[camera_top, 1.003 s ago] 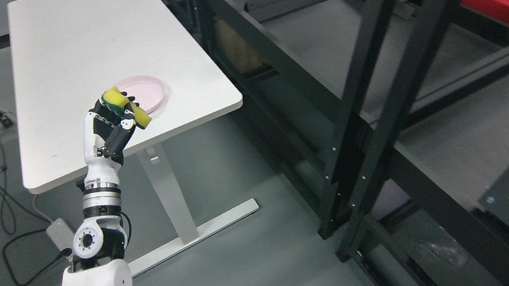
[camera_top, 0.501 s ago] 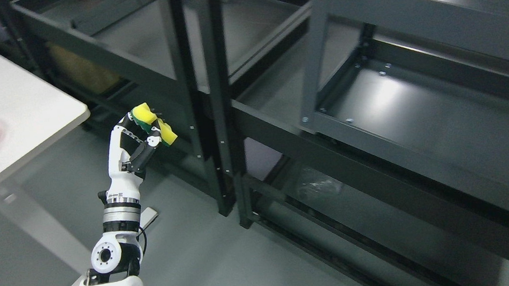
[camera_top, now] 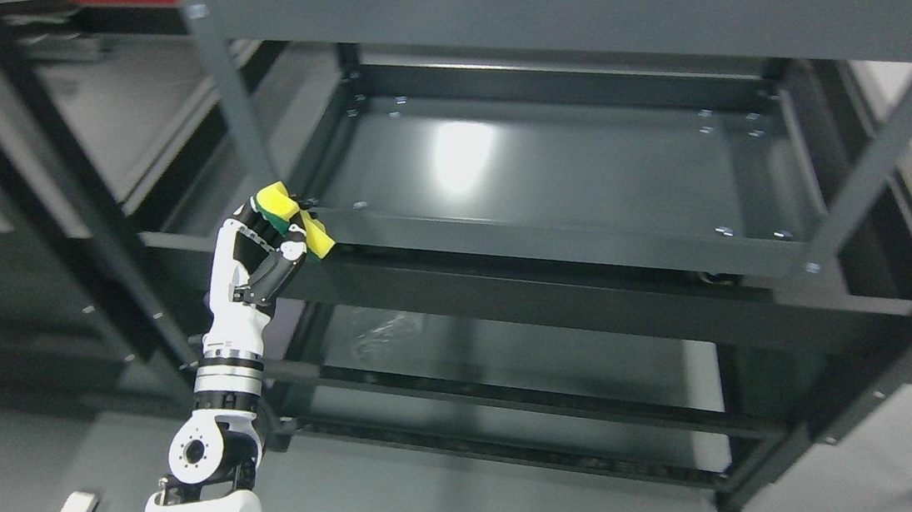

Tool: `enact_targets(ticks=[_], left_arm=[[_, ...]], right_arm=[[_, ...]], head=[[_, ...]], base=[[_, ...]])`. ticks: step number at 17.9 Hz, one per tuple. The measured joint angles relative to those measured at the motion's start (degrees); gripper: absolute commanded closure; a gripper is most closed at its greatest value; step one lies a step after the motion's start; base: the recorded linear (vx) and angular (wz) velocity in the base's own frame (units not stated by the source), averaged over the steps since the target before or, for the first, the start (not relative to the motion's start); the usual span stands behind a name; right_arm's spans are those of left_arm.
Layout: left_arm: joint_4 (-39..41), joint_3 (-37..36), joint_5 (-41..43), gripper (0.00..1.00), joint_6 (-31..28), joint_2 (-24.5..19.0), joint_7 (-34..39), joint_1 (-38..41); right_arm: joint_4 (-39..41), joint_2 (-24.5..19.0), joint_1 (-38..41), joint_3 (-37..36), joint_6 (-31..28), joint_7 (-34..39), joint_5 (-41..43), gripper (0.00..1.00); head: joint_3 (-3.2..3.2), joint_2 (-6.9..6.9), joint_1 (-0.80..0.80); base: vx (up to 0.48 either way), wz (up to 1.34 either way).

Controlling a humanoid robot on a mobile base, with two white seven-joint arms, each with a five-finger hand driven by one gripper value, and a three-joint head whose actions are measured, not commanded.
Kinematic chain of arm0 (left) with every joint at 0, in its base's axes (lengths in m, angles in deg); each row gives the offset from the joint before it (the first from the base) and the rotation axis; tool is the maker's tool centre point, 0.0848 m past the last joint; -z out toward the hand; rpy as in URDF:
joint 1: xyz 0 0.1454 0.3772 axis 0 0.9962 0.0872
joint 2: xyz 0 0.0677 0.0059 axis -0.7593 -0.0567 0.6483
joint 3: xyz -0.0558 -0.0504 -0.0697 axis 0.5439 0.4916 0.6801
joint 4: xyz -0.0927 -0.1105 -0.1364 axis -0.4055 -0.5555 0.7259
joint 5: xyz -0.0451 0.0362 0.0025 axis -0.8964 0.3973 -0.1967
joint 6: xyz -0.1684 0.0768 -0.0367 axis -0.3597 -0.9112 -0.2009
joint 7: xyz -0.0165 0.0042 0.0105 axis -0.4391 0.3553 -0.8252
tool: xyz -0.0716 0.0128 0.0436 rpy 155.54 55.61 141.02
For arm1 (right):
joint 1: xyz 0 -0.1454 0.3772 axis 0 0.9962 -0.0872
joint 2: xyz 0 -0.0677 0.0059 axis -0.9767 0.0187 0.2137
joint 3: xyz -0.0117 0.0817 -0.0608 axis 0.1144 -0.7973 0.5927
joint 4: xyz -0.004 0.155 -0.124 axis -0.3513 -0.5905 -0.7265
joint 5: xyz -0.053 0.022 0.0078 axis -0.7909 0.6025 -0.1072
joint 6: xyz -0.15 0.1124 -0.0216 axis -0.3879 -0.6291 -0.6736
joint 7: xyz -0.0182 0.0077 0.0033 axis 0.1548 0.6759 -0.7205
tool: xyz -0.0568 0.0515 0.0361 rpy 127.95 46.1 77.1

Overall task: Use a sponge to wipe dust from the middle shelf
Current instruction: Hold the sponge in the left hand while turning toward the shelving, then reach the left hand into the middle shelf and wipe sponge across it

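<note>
One arm is all I have in view: the left arm [camera_top: 217, 379] rises from the lower left edge, white shell at the bottom, then the ringed wrist joint, then the forearm tilting up and slightly right. At its end my left hand [camera_top: 259, 254] is raised in front of the dark metal rack, and its fingers [camera_top: 283, 266] are curled tight around the sponge [camera_top: 290, 213], yellow with a green scouring layer showing between the fingers. I see the sponge poking out above and to the right of the hand, its right end just at the front left corner of the middle shelf [camera_top: 548, 172]; I cannot tell whether it actually touches the shelf lip. Beyond the hand, the middle shelf is a shallow grey tray with a raised rim, small bolts at its corners and a bright glare patch left of centre. Below it I make out the lower shelf [camera_top: 517, 367], and above it the upper surface and front edge of the top shelf [camera_top: 565, 3]. More racking [camera_top: 37, 162] stands blurred off to the left.
</note>
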Motion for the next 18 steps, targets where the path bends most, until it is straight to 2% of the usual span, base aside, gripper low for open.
enact_targets(ticks=[6, 12, 16, 18], left_arm=[[2.0, -11.2, 7.0, 0.99, 10.5, 0.0, -14.8, -4.0], [3.1, -25.4, 18.0, 1.0, 19.2, 0.0, -17.4, -13.1], [3.7, -31.3, 27.0, 1.0, 28.2, 0.0, -18.1, -22.9], [4.3, -32.2, 31.6, 1.0, 29.9, 0.0, -20.6, -27.5]], right_arm=[[0.0, 0.0, 0.0, 0.0, 0.0, 0.2, 0.0, 0.0], [0.0, 0.0, 0.0, 0.0, 0.0, 0.0, 0.0, 0.0], [0.0, 0.0, 0.0, 0.0, 0.0, 0.0, 0.0, 0.0], [0.0, 0.0, 0.0, 0.0, 0.0, 0.0, 0.0, 0.0]], head=[[0.0, -0.01, 0.0], [0.0, -0.02, 0.0], [0.0, -0.02, 0.0], [0.0, -0.02, 0.0]], base=[[0.038, -0.29], [0.048, -0.18], [0.028, -0.08], [0.023, -0.07]])
